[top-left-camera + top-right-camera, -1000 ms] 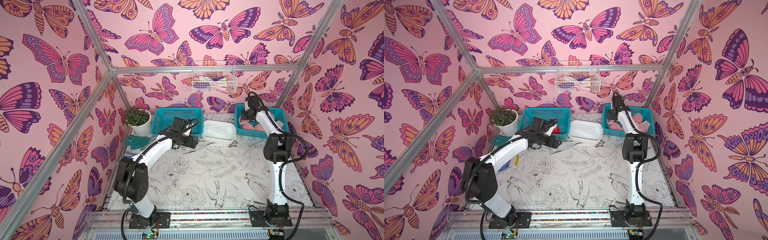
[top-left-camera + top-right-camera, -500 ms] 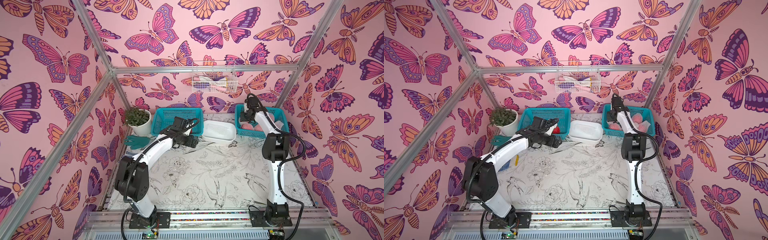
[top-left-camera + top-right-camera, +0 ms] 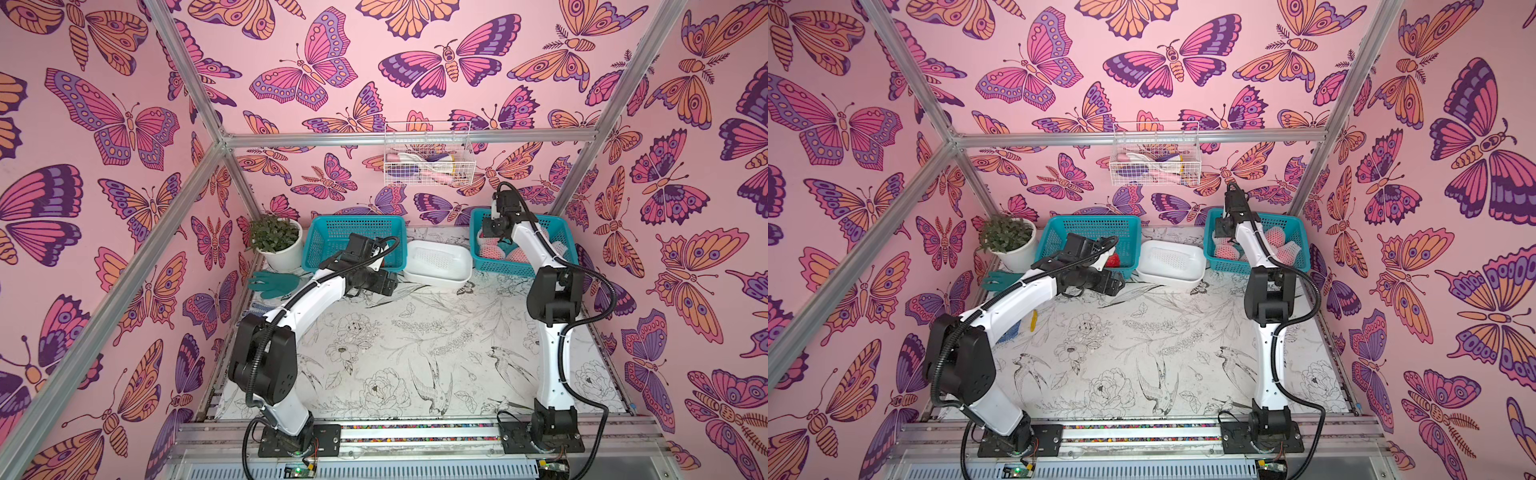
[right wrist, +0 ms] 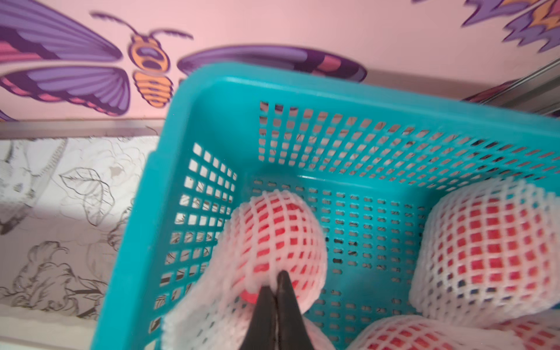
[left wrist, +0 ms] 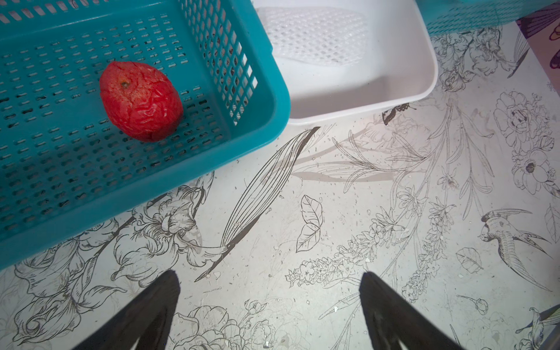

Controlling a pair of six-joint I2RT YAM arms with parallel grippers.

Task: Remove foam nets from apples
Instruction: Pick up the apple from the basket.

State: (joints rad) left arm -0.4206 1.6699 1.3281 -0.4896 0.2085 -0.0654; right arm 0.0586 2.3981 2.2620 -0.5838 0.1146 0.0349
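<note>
The desk [image 3: 415, 332], printed with line-drawn flowers and birds, spreads out under both arms. The left tool [image 5: 269, 274] hangs above it with its fingers wide apart and nothing between them, just in front of the left teal basket [image 5: 278, 100]. One bare apple [image 5: 141, 101], red and wrinkled, lies in that basket with no net on it. Just beside the basket stands the white tub [image 5: 363, 100], with an empty net [image 5: 315, 36] flat on its bottom. Farther back, on the right, the right tool [image 4: 275, 280] reaches down into the right teal basket [image 4: 212, 81]. Its fingers are pressed together, pinching the mesh of a foam net [image 4: 209, 306] that wraps an apple [image 4: 262, 267] near the basket's corner. More netted apples [image 4: 491, 248] lie close by in the same basket. A teal glove [image 3: 272, 284] and a potted plant [image 3: 274, 237] sit at the desk's far left corner, and a wire basket [image 3: 428, 162] hangs on the back wall.
</note>
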